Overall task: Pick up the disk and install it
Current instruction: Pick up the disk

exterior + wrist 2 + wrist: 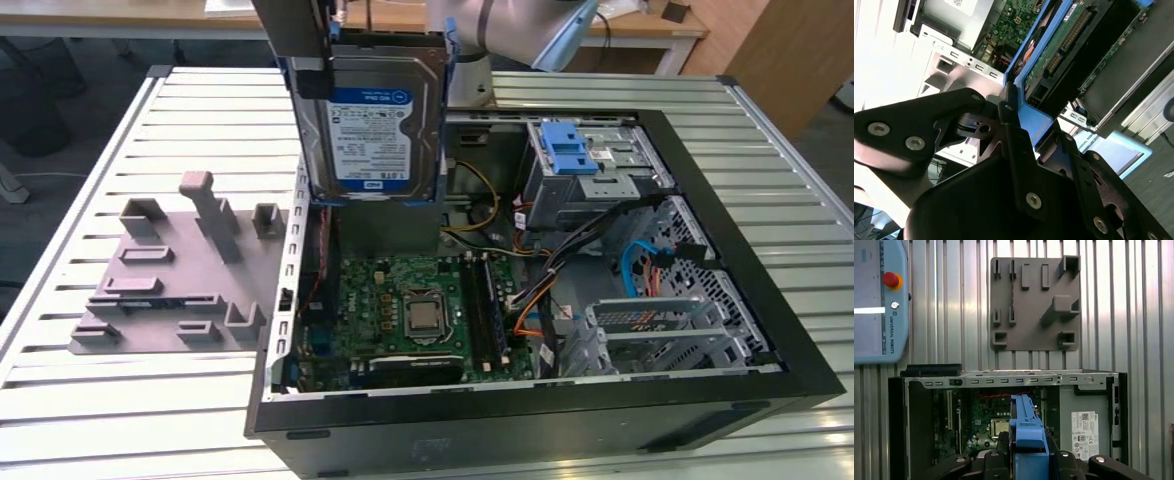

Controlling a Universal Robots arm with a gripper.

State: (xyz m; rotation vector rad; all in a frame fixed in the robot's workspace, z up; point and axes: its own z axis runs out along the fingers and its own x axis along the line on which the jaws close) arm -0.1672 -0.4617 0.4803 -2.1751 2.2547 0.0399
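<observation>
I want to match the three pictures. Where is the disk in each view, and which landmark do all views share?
Exterior view: the disk hangs upright, label showing, over the open case, toward the exterior view's left.
First wrist view: the disk, edge-on with its blue rail showing, sits in the hand.
Second wrist view: the disk shows its circuit-board side, held by the hand.
Shared landmark: the motherboard, also in both wrist views.

An open computer case [534, 405] sits on a slatted table [80, 420], a fixture plate [160, 290] beside it at the exterior view's left. The gripper [378, 65] holds the disk [380, 125] upright above the case.
</observation>
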